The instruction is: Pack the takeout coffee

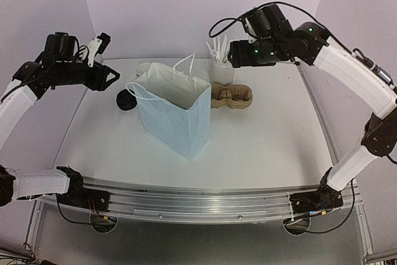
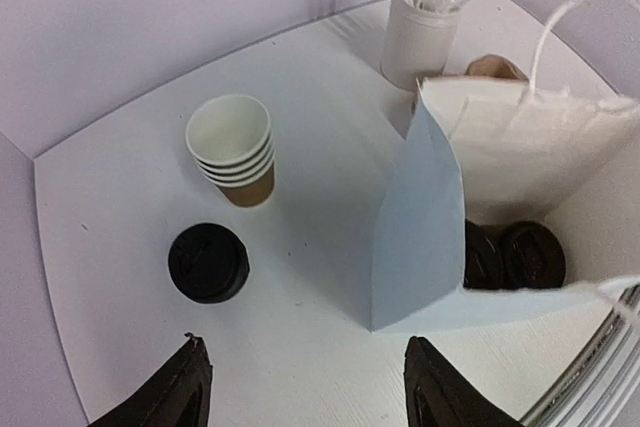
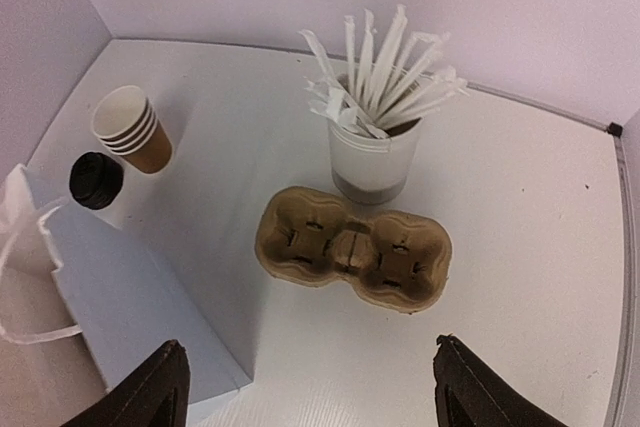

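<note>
Brown paper cups [image 2: 232, 152], nested in one stack of four by the count of their white rims, are seen standing on the table [image 2: 120, 177] towards its far left, well apart from the pulp carrier [image 3: 352, 247]. One black lid [image 2: 208, 262] is laid flat near the stack. Two more black lids [image 2: 532, 254] are shown only by the left wrist view, side by side at the bottom of the open white bag [image 2: 430, 227]; whether cups stand beneath them cannot be told. The carrier, one piece with two empty wells, is shown whole only by the right wrist view, just beside the white cup of sticks [image 3: 372, 157]; from above it is partly hidden by the bag. The left pincer [image 2: 302, 347] and the right pincer [image 3: 310, 347] are each held with fingers apart, nothing between them.
</note>
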